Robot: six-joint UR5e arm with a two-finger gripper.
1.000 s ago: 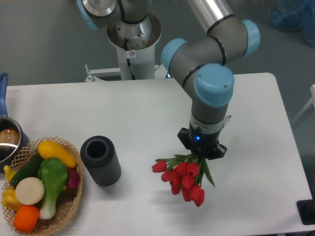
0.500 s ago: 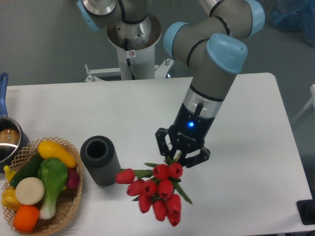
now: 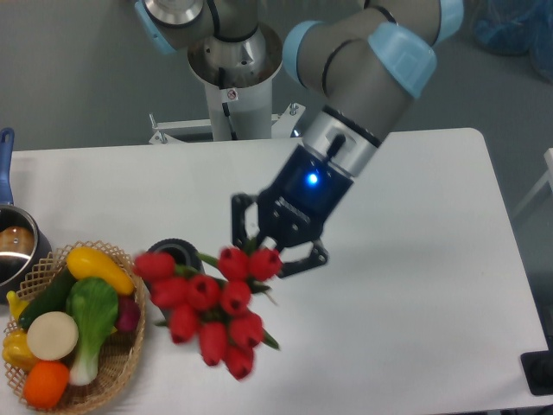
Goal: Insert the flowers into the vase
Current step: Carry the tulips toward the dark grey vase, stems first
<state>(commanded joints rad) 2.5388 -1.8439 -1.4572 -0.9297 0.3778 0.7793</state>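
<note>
Camera view, nearest first: the flowers point(image 3: 212, 311), smooth red tulip heads on green stems, hang below and left of the gripper point(image 3: 275, 246), whose black fingers pinch the stems. The bunch covers most of the vase point(image 3: 171, 257), a dark grey matte cylinder. At left stands a woven basket point(image 3: 121, 359). Farther back lies the white table point(image 3: 415, 190).
</note>
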